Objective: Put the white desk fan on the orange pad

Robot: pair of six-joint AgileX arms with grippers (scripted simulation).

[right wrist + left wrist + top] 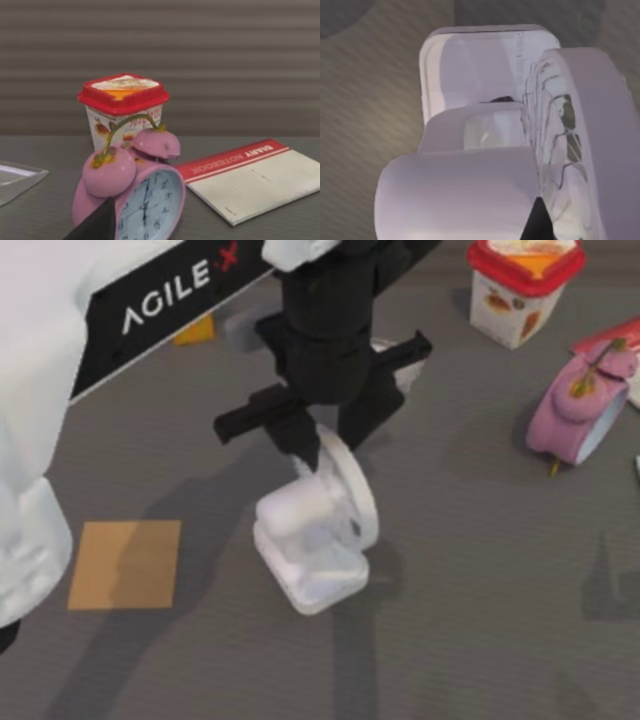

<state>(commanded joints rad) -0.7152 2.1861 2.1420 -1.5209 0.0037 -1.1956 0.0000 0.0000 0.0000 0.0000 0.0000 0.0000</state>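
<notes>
White desk fan (312, 535) looks light, rigid and slick, best gripped at its head, where left gripper (318, 445) sits, fingers' state unclear, orange pad (125, 564) left.

Rendered simulation tabletop, flat grey table (480, 540), plain striped backdrop, synthetic props
</notes>
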